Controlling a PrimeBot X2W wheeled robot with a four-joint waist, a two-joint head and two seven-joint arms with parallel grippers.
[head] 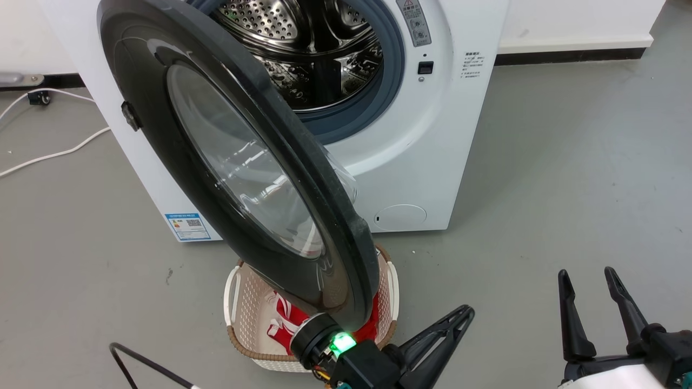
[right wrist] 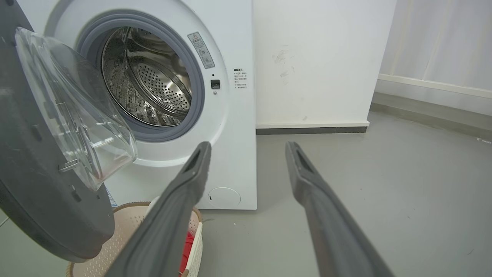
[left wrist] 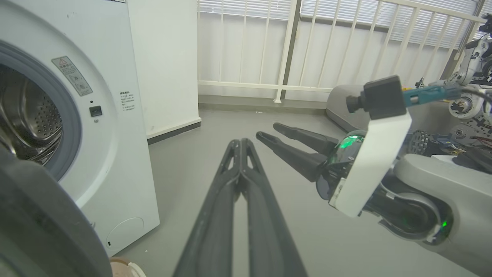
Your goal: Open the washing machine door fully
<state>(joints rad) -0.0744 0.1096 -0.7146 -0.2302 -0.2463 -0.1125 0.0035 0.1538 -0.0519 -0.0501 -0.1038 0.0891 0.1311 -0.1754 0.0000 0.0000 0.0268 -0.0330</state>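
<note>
The washing machine door stands swung out from the white machine, its clear glass bowl facing the steel drum. Its free edge hangs over a basket. My left gripper is shut with nothing in it, pointing away to the right, while its wrist sits close against the door's lower rim. In the left wrist view the shut fingers point at bare floor, with the door's edge at lower left. My right gripper is open at lower right, apart from the door.
A cream laundry basket with red cloth sits on the floor under the door. White cables lie at the left of the machine. A white railing and other equipment stand off to the right; grey floor lies open there.
</note>
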